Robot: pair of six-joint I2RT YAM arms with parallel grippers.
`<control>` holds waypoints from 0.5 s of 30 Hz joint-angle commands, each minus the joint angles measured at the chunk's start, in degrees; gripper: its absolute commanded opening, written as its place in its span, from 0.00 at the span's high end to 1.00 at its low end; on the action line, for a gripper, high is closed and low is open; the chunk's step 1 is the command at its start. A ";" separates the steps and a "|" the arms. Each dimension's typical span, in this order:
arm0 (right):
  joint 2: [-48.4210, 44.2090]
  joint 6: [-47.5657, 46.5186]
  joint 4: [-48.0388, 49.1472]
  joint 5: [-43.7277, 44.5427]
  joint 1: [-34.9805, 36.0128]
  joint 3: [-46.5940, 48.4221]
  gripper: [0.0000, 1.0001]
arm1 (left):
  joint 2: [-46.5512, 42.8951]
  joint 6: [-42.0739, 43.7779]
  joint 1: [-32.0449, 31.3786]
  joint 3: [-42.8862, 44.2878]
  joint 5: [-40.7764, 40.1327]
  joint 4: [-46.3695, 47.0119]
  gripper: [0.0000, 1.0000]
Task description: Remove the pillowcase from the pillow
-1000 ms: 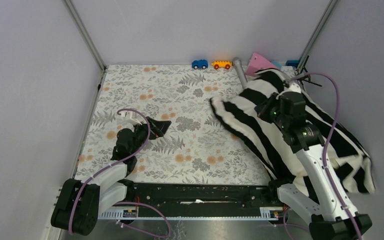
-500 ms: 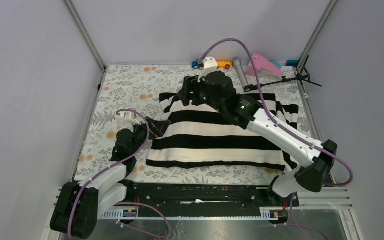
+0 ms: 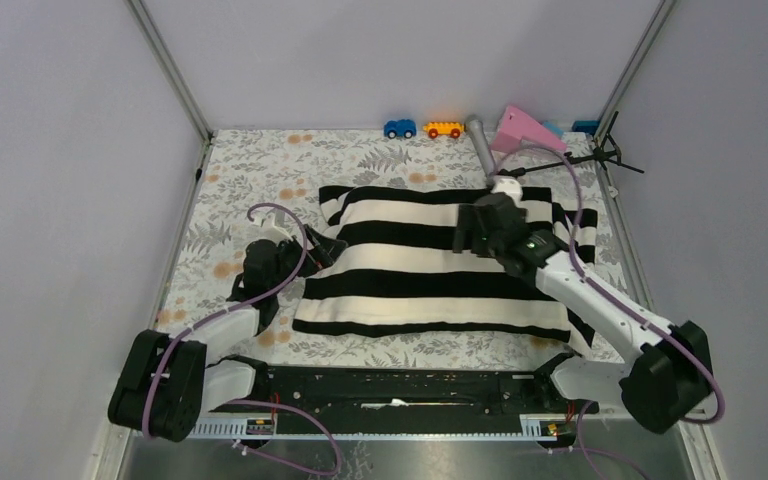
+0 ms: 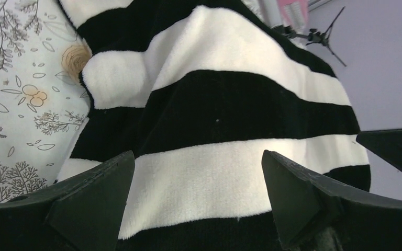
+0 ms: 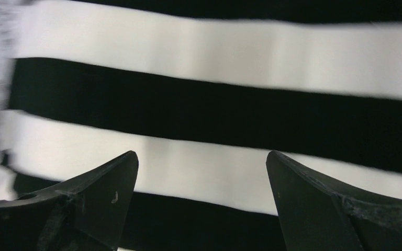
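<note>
Near edge, bottom of the top view: both arm bases, with the left arm reaching up-left of centre and the right arm slanting from lower right toward the middle. Left claw [image 3: 312, 250] sits low at the left edge of the pillowcase [image 3: 430, 285], released, jaws spread wide with nothing between them; its wrist view shows a rounded striped corner just ahead, so it looks lined up to pinch that corner or the opening there. Right claw [image 5: 201, 157] hovers over the upper-middle stripes, also released, fingers apart, only fabric below and none gripped; probably placed above the bulk to press or pin it while the other side pulls, a guess. The pillowcase lies flat, centre to right of the frame, stripes running left-right, on the floral cloth [image 3: 260, 170]. The right end looks rumpled and folded over. The pillow is not visible anywhere; likely not inside, given the flat, thin shape, but I cannot confirm. Task looks under way, no cream surface exposed. Far edge, top of frame: blue car [image 3: 399, 128], orange car [image 3: 443, 129], grey tube [image 3: 481, 142], pink piece [image 3: 522, 127], black tripod [image 3: 612, 152], all well apart from both claws.
</note>
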 commanded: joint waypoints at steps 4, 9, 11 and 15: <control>-7.25 2.53 4.15 -4.93 -15.38 -14.52 0.00 | 6.27 -0.16 -1.12 5.69 3.11 -1.65 0.03; -3.92 1.87 10.70 -18.18 -15.34 -20.27 0.00 | 3.57 0.19 -1.40 4.79 2.36 -1.24 0.03; -3.39 3.21 14.03 -21.52 -15.01 -22.55 0.00 | 1.71 0.28 -1.53 4.22 2.00 -1.10 0.03; -0.09 5.34 17.10 -21.59 -10.81 -22.20 0.00 | -2.38 0.13 -1.89 2.80 1.91 0.19 0.03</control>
